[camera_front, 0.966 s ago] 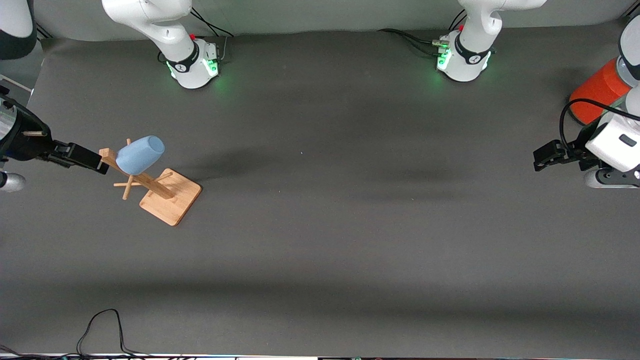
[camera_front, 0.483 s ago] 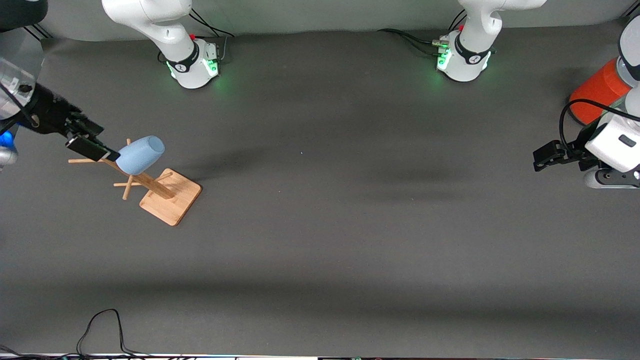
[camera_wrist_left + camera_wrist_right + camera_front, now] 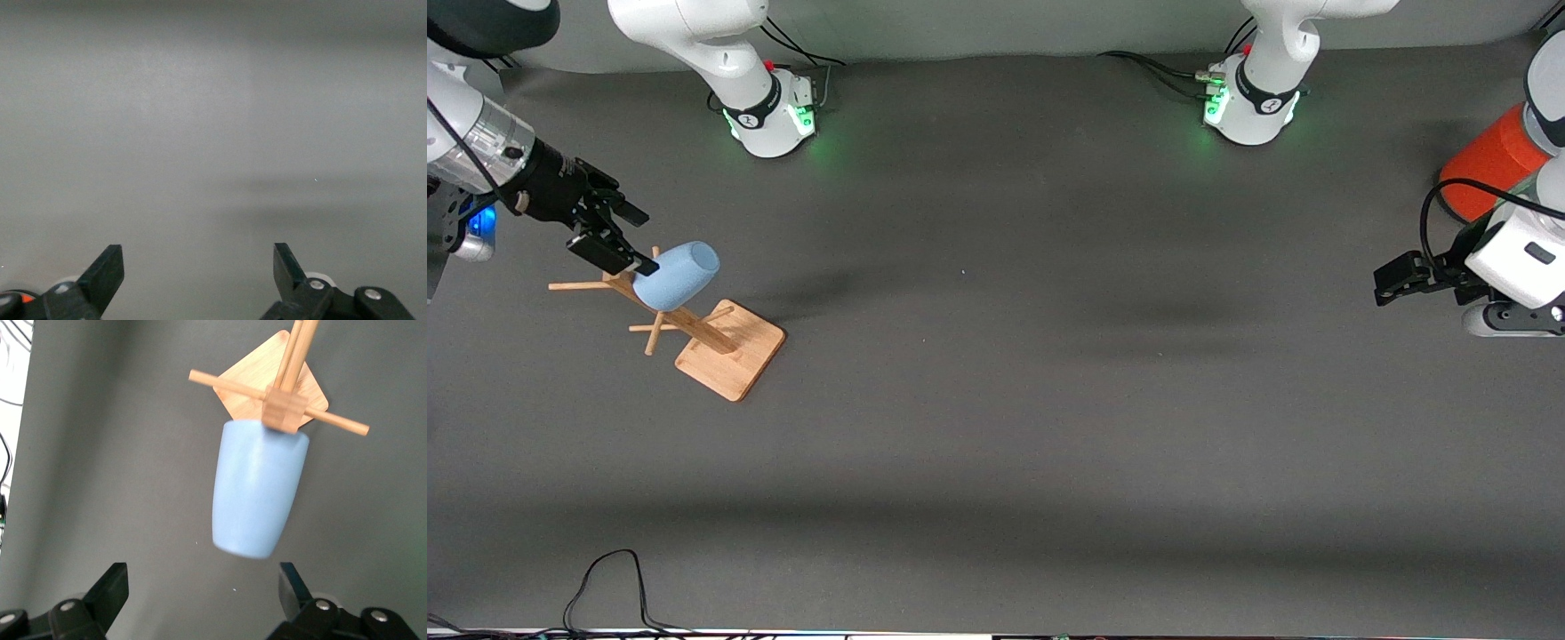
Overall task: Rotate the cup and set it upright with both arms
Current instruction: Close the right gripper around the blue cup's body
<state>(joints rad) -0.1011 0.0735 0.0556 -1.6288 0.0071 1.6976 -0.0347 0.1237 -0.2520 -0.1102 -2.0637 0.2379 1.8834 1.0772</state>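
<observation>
The light-blue cup (image 3: 676, 275) hangs tilted on a peg of a wooden rack (image 3: 734, 356) toward the right arm's end of the table. My right gripper (image 3: 640, 240) is open in the air just beside the cup, one fingertip almost at its wall. In the right wrist view the cup (image 3: 260, 493) points its narrow closed end between the spread fingers of the right gripper (image 3: 203, 577), with the rack (image 3: 283, 410) at its wide end. My left gripper (image 3: 1380, 283) waits open at the left arm's end; the left gripper (image 3: 199, 257) sees only bare table.
An orange-red can (image 3: 1489, 160) stands at the left arm's end, partly covered by that arm. A black cable (image 3: 605, 578) loops on the table's edge nearest the front camera. Thin wooden pegs (image 3: 574, 286) stick out from the rack.
My right gripper has swung from the rack's peg level toward the arm bases and turned, so its fingers now face the cup's end. The cup, rack and left arm have not moved.
</observation>
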